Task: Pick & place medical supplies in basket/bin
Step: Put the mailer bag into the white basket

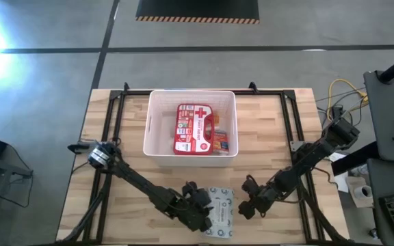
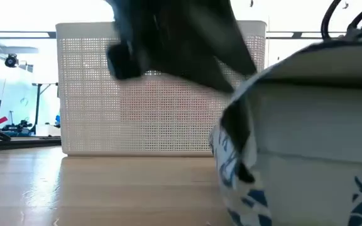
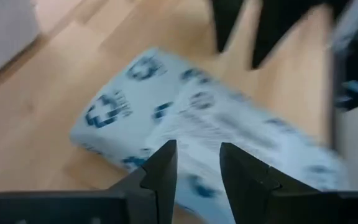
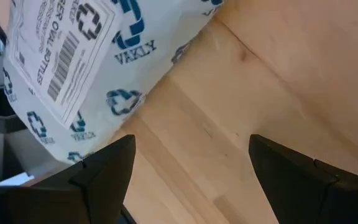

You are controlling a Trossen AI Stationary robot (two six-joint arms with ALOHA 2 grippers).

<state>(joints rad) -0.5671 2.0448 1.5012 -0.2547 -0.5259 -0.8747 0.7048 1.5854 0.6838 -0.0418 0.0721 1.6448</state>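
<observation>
The white bin (image 1: 157, 126) stands at the table's far middle, and its perforated wall (image 2: 162, 100) shows in the low view. The red first-aid case (image 1: 193, 128) lies inside it, with small items (image 1: 221, 142) beside it. The pale soft pack with blue crosses (image 1: 221, 203) lies near the table's near edge. My left gripper (image 1: 200, 207) is at the pack's left edge, its fingers close together. My right gripper (image 1: 247, 205) is open over bare wood just right of the pack (image 4: 73, 62). The other supplies are out of view. My left gripper (image 3: 197, 158) is part open above the soft pack at its left edge (image 3: 197, 183), which shows through the narrow gap between the two fingers. The fingers slant down from the table's left, and one finger (image 2: 237, 135) crosses the pack's left end. The pack is not lifted.
Black frame rails (image 1: 115, 137) run along the table's left and right sides. Cables and equipment (image 1: 388, 137) stand off the right edge. Open wood (image 1: 190, 174) lies between the bin and the pack.
</observation>
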